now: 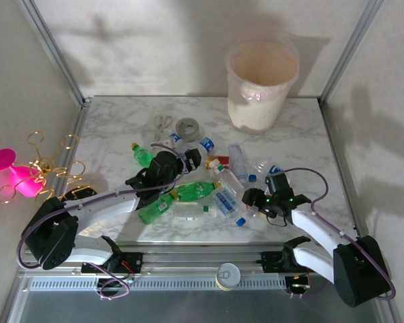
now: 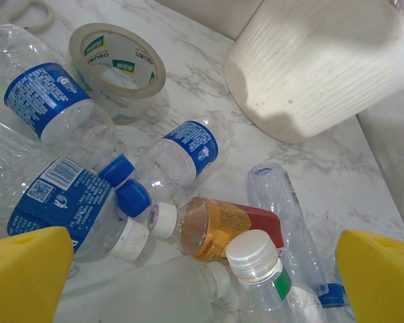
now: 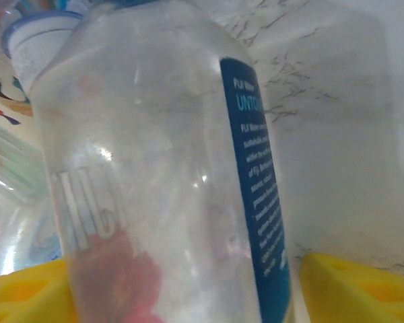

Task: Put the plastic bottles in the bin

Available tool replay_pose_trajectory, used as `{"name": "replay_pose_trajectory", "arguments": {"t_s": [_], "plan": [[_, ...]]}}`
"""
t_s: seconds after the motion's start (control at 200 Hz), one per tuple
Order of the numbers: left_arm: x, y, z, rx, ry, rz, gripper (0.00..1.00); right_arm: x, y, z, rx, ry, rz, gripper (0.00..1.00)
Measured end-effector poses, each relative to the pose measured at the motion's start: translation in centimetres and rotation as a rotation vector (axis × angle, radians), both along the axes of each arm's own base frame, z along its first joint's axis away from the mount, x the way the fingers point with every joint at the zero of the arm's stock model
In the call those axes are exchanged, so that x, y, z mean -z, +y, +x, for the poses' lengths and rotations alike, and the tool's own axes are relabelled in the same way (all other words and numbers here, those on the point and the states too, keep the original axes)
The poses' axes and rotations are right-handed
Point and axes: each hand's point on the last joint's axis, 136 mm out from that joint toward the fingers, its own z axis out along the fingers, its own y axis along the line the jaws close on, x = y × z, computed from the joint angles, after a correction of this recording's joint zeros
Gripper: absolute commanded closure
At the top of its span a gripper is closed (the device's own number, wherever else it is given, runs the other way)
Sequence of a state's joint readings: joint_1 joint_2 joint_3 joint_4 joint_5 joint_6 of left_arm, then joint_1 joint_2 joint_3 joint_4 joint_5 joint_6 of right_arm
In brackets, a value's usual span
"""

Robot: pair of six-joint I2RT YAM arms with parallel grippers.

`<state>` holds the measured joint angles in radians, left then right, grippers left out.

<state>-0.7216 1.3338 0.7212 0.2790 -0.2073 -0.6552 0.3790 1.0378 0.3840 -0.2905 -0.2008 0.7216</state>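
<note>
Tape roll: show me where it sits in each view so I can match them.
Top external: tape roll lies far centre on the table, left of the bin.
Left wrist: tape roll upper left, bin upper right.
Right wrist: close on a clear blue-labelled bottle.
Shared landmark: the bin.

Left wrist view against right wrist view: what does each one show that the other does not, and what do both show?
Left wrist view: the tape roll, the white bin, an orange-labelled bottle among several blue-labelled ones. Right wrist view: one clear bottle with a dark blue label, very close, between the fingers of the right gripper. Both: yellow fingers and the marble table.
</note>
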Motion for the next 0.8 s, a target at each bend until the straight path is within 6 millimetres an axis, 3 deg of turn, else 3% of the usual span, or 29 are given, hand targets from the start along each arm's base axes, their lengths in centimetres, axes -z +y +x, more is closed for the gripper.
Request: {"name": "replay_pose_trajectory", "arguments": {"t_s": [0.185, 0.346, 0.426, 0.546, 0.681, 0.801], "plan": [[0.2, 0.7, -0.2, -0.028, -0.007, 0.000, 0.00, -0.2, -0.1, 0.4, 0.011, -0.022, -0.006, 0.48], [-0.1, 1.3, -0.5, -0.044, -0.019, -0.022, 0.00, -1.1, -0.4, 0.5, 0.004, -0.049, -0.026, 0.50], [-0.8, 1.7, -0.5, -0.055, -0.039, -0.042, 0.00, -2.6, -0.6, 1.0, -0.004, -0.077, -0.049, 0.51], [-2.4, 3.2, 0.0, -0.094, -0.078, -0.077, 0.00, -7.5, -0.4, 3.2, -0.024, -0.192, -0.071, 0.52], [-3.8, 6.1, 0.9, -0.165, -0.119, -0.122, 0.00, -15.4, 0.2, 6.9, -0.043, -0.385, -0.085, 0.53], [-3.8, 8.5, 0.7, -0.214, -0.130, -0.146, 0.00, -21.6, 0.9, 10.1, -0.058, -0.531, -0.108, 0.53]]}}
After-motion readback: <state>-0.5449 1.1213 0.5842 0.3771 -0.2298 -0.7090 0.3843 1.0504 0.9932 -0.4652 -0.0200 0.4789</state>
